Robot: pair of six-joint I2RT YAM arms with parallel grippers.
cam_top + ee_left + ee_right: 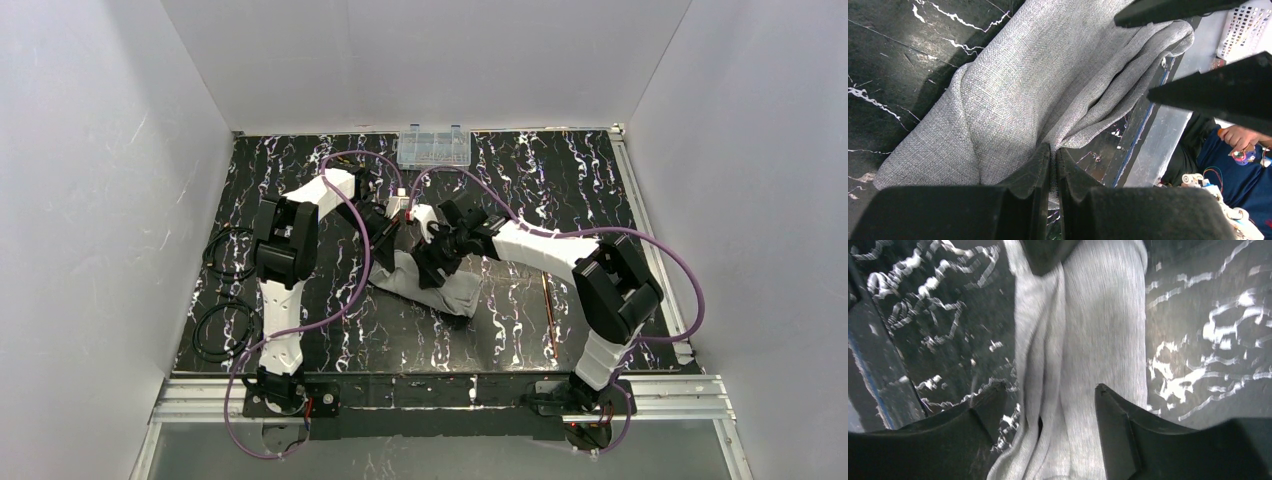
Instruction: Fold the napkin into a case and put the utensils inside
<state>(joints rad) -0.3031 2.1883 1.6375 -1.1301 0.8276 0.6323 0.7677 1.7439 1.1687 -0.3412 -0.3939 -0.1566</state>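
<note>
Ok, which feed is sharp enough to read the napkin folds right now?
Left wrist: sharp, the napkin weave and creases read clearly, with a bright background at right. Right wrist: motion-blurred, the table's white veins smeared and the cloth streaked. Top: in focus and evenly lit, but the napkin is small and partly covered.

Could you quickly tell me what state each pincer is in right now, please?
Left pincer: closed, pinching a fold of the napkin.
Right pincer: open, straddling the napkin, holding nothing.
</note>
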